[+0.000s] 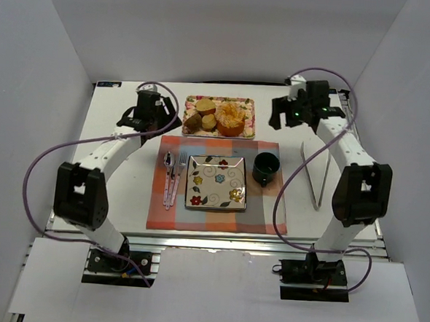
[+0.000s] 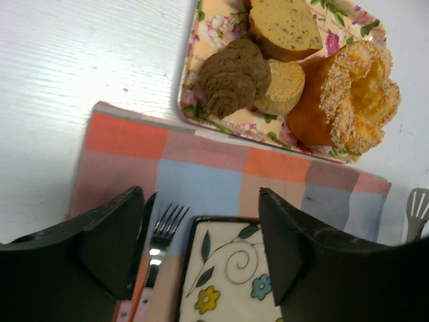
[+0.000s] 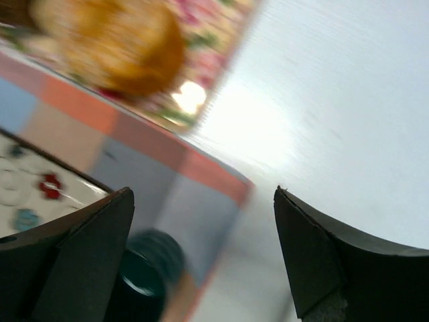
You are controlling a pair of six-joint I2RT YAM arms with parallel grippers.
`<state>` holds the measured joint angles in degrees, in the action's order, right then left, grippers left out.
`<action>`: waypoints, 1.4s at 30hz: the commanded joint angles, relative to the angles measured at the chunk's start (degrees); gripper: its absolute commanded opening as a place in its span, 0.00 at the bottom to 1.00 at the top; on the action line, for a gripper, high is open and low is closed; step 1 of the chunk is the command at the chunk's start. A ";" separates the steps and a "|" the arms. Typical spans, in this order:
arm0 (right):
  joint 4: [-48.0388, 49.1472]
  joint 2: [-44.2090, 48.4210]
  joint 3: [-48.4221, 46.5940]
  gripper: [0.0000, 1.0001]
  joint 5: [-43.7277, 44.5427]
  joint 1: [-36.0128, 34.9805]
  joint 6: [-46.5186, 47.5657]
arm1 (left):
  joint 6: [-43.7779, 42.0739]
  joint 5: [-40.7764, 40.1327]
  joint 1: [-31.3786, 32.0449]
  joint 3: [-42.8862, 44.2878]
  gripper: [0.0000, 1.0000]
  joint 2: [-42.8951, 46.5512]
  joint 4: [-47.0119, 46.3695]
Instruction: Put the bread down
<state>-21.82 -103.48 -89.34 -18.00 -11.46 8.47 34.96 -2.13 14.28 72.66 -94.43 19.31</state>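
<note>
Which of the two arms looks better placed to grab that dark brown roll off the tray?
The left. The left gripper, open and empty, hangs beside the tray corner where the bread lies. The right gripper is off past the ring cake.

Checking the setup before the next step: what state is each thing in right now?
bread: lying on the floral tray, not held.
plate: empty, flat on the placemat.
cup: upright, right of the plate.
left gripper: open, holding nothing.
right gripper: open, holding nothing.
</note>
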 commanded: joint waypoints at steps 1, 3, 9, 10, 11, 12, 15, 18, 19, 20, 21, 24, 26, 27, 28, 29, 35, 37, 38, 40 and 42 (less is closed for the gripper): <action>-1.46 10.10 6.96 0.89 12.33 3.81 3.22 | -0.42 -5.07 0.22 -5.15 0.82 11.16 0.20; -3.48 13.64 11.01 0.90 16.84 4.08 3.48 | -0.16 -8.04 0.13 -9.70 0.85 14.79 -0.41; -10.34 23.49 24.11 0.89 20.73 10.31 0.59 | -0.15 -13.42 0.13 -15.88 0.96 24.99 -1.56; -10.78 24.63 25.08 0.89 19.59 10.84 0.24 | -0.76 -14.03 0.04 -16.41 0.96 25.52 -1.38; -11.13 24.99 27.01 0.89 19.15 14.24 0.49 | -1.21 -14.21 0.04 -16.59 0.97 26.14 -1.21; -11.57 24.91 27.98 0.89 18.53 15.41 1.10 | -1.65 -14.13 0.04 -16.59 0.97 26.32 -1.12; -13.41 23.25 30.89 0.89 13.44 18.41 4.00 | -3.23 -13.86 -0.05 -16.50 0.97 26.14 -0.33; -12.64 22.45 33.96 0.89 7.64 19.64 7.96 | -4.02 -13.25 -0.13 -17.11 0.97 26.58 -0.15; -12.11 22.19 34.40 0.89 7.54 19.64 8.40 | -4.02 -13.08 -0.05 -17.38 0.97 26.84 -0.41; -11.67 21.75 34.67 0.89 7.71 19.64 8.84 | -3.94 -12.81 -0.05 -17.82 0.97 27.19 -0.50; -11.14 21.22 35.11 0.89 8.50 19.64 8.84 | -3.93 -12.72 -0.13 -18.17 0.97 27.81 -0.59; -10.61 18.50 35.20 0.89 10.17 20.43 8.15 | -3.32 -12.46 -0.13 -19.48 0.98 29.12 -1.12; -9.12 16.91 35.55 0.89 10.70 20.60 7.71 | -2.62 -12.37 -0.13 -20.28 0.98 29.74 -1.55; -8.68 16.47 35.64 0.89 10.97 20.60 7.44 | -2.36 -12.46 -0.13 -20.63 0.97 29.92 -1.47; -8.15 15.69 35.81 0.89 11.75 20.60 6.83 | -2.00 -12.55 -0.13 -20.89 0.98 30.44 -1.29; -7.36 15.16 35.81 0.89 12.19 20.60 6.65 | -1.74 -12.63 -0.13 -21.07 0.97 30.71 -1.21; -2.71 12.26 36.34 0.89 12.90 20.60 5.60 | 0.72 -13.34 -0.05 -23.09 0.97 32.38 -1.82; -1.39 10.15 35.91 0.89 12.38 20.60 4.46 | 1.60 -13.43 -0.13 -23.53 0.97 32.64 -2.00; -0.33 8.58 35.64 0.89 12.29 20.60 4.10 | 1.86 -13.43 -0.05 -23.53 0.97 32.73 -1.91; 0.64 7.51 35.20 0.89 12.55 20.60 3.92 | 2.22 -13.51 -0.13 -23.10 0.97 32.73 -1.47; 2.30 6.54 35.37 0.86 13.68 20.60 3.66 | 2.13 -13.78 -0.13 -22.66 0.97 32.82 -0.86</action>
<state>-22.96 -94.80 -53.87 -4.95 8.91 13.50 36.18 -14.66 14.35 49.39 -63.37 18.04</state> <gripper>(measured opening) 0.870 0.973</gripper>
